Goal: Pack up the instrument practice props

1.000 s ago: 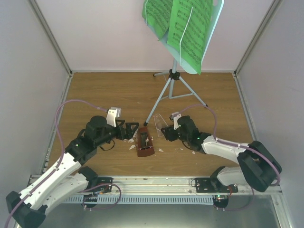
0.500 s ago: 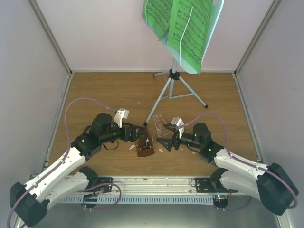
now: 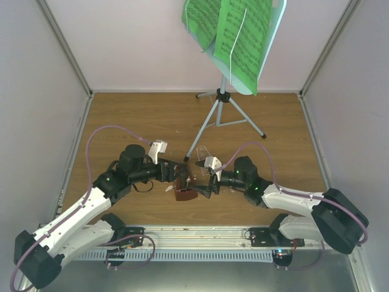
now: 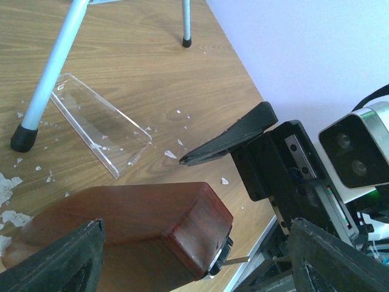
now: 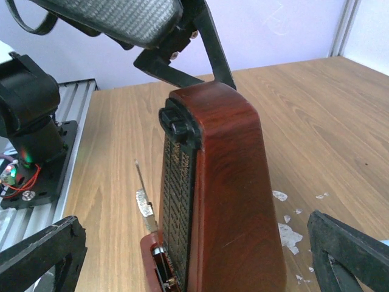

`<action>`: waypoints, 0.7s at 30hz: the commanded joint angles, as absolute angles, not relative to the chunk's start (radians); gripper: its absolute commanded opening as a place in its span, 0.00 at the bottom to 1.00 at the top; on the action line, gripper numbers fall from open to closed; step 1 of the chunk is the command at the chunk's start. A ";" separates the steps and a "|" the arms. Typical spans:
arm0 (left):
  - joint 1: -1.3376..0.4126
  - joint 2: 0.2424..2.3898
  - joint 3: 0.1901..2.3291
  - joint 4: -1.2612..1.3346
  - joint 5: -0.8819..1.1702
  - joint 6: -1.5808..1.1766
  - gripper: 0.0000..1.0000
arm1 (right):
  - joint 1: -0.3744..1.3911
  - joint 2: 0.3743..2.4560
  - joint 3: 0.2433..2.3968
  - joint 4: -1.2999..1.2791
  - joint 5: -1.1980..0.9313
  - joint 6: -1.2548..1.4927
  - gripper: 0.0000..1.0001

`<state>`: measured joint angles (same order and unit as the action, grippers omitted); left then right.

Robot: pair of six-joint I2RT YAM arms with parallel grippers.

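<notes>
Both grippers bracket the metronome, neither is clamped on it.

Metronome (image 3: 184, 190) stands upright on the table (image 3: 140, 115). Left gripper (image 4: 194, 231) is on its left, jaws wide open with the brown body between them; can't tell if a finger touches. Right gripper (image 5: 194, 222) is on its right, jaws just as wide around it, holding nothing. Clear cover (image 4: 100, 125) lies flat just beyond the metronome, beside a tripod foot (image 4: 23, 137). Stand (image 3: 222, 97) with green pages (image 3: 243, 36) is well behind the metronome. Crumbs (image 4: 6, 182) are scattered near it.
</notes>
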<state>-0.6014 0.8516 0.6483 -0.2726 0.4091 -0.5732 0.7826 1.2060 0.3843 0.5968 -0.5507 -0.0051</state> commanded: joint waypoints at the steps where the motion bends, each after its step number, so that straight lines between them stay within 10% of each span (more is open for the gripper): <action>1: -0.600 0.859 0.632 -0.224 0.436 -0.578 0.82 | 0.789 1.250 0.423 0.676 -0.540 -0.051 0.99; 21: -0.600 0.861 0.621 -0.222 0.438 -0.568 0.73 | 0.790 1.280 0.420 0.721 -0.483 -0.034 0.70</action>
<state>-0.6014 0.8616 0.6334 -0.2722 0.4267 -0.5758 0.7853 1.2770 0.4023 0.6804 -0.5064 -0.0288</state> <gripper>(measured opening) 0.745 0.713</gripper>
